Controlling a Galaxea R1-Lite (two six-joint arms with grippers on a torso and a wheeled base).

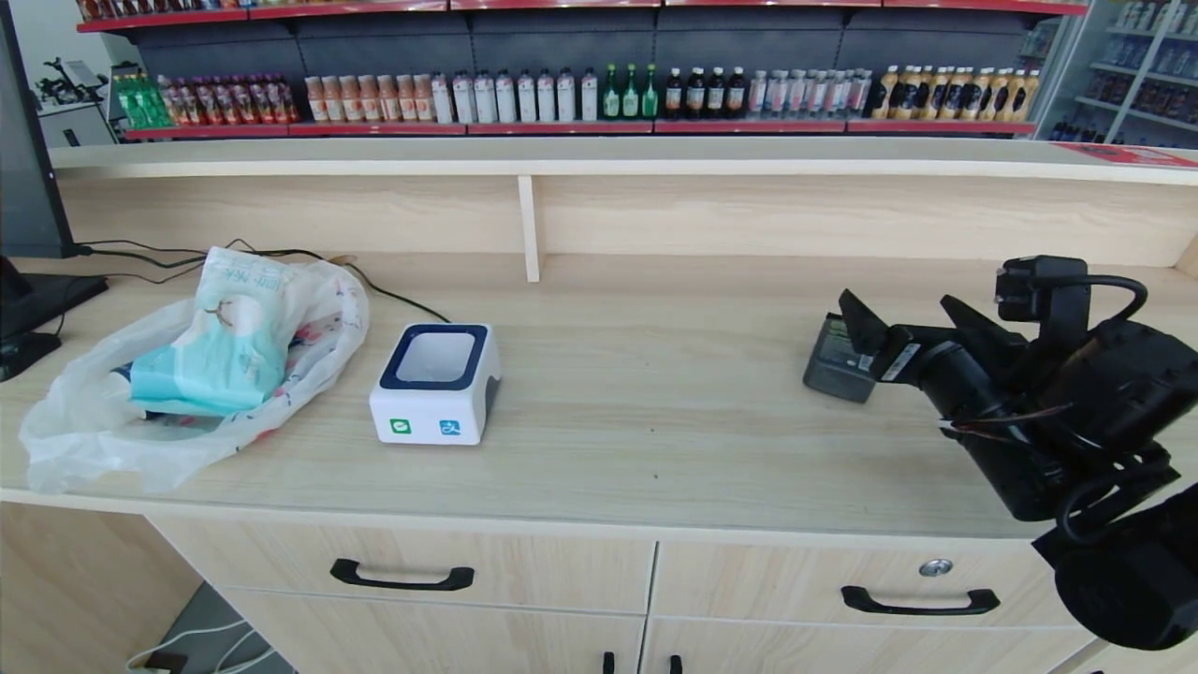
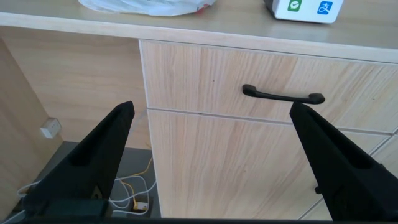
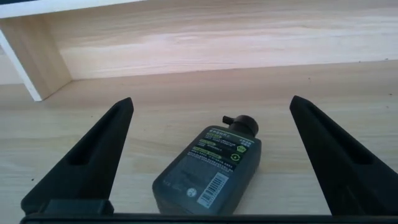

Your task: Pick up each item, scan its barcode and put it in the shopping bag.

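Dark bottle [image 3: 208, 171]: we see it lying flat on the right part of the counter, barcode label up and cap toward the back panel, not gripped.
Left gripper [image 2: 211, 106]: we find it low in front of the drawers, below the counter edge, fingers spread wide with nothing between them.
Drawer handle [image 2: 283, 95]: black, on the drawer front just ahead of that gripper.
Right gripper [image 1: 898, 318]: it hangs over the counter just in front of the bottle, fingers wide apart, and the bottle lies in line between them.
Counter [image 1: 655, 431]: light wood.
Scanner [image 1: 435, 382]: a white box with a dark-rimmed window on top, left of centre.
Shopping bag [image 1: 94, 421]: translucent white, slumped open just left of the scanner.
Teal pack [image 1: 225, 346]: we see it resting inside the bag.
Shelves [image 1: 562, 94]: rows of bottles behind the counter.
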